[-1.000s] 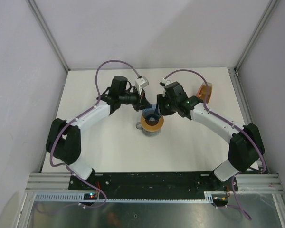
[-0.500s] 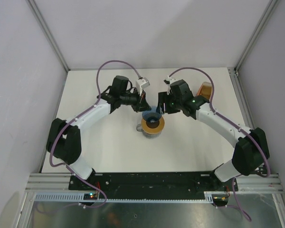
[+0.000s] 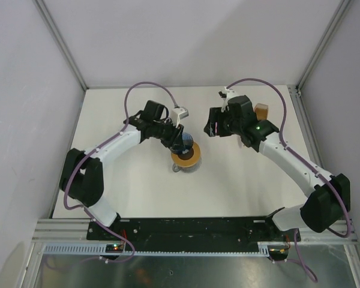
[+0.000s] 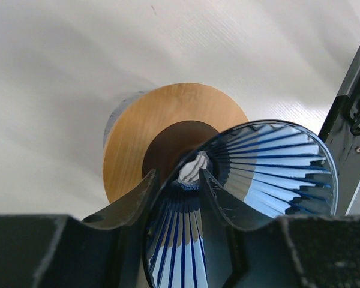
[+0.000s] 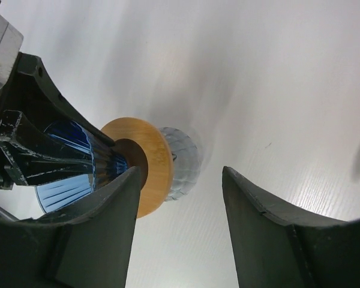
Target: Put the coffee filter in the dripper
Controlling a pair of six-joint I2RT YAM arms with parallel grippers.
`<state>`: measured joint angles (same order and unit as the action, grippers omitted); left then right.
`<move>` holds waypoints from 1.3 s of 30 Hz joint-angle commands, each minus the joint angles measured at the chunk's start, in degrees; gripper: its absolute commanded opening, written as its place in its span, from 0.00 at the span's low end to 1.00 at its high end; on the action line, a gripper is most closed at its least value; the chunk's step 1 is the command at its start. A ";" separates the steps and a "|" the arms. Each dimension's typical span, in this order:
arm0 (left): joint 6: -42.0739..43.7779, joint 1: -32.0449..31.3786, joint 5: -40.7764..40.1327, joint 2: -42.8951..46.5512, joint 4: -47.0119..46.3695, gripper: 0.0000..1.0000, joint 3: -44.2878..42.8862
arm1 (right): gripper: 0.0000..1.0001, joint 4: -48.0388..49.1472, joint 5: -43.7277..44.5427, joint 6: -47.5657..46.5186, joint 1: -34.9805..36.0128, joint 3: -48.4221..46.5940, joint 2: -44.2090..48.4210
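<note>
The dripper (image 3: 188, 144) is a translucent blue ribbed cone. My left gripper (image 3: 181, 140) is opening around it, with its narrow end at the dark hole of the brown wooden ring (image 3: 186, 157). In the left wrist view the dripper (image 4: 276, 165) fills the space between and beside my fingers (image 4: 129, 201), above the ring (image 4: 138, 129). My right gripper (image 3: 212, 128) is open and empty, up and to the right of the dripper. Its wrist view shows the dripper (image 5: 69, 157) and ring (image 5: 156, 159) at the left. No single coffee filter is in view.
The ring sits on a clear glass jug (image 5: 185, 161) near the table's middle. An orange-brown stack of filters (image 3: 261, 111) stands at the back right, partly hidden behind my right arm. White walls close in the table on three sides.
My right gripper has pulled back up and to the right, away from the dripper. My left gripper has moved slightly left and down with the dripper over the ring.
</note>
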<state>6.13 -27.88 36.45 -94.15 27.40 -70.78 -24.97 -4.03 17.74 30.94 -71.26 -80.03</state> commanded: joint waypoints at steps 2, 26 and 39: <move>0.39 -0.27 -0.05 1.26 1.51 0.38 -4.60 | 0.60 2.38 -2.14 -0.31 0.15 -1.77 0.41; 1.07 1.15 -6.86 5.06 2.48 0.60 -9.32 | 0.57 -4.77 12.22 -0.52 -14.73 1.27 5.16; 2.77 7.06 -7.80 10.20 2.74 0.68 -7.15 | 0.51 8.22 12.48 -1.77 -25.88 18.22 6.43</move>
<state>7.16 -21.87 29.56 -86.67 30.44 -78.08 -23.38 9.47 16.88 5.21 -53.58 -72.20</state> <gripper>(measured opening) 0.681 0.502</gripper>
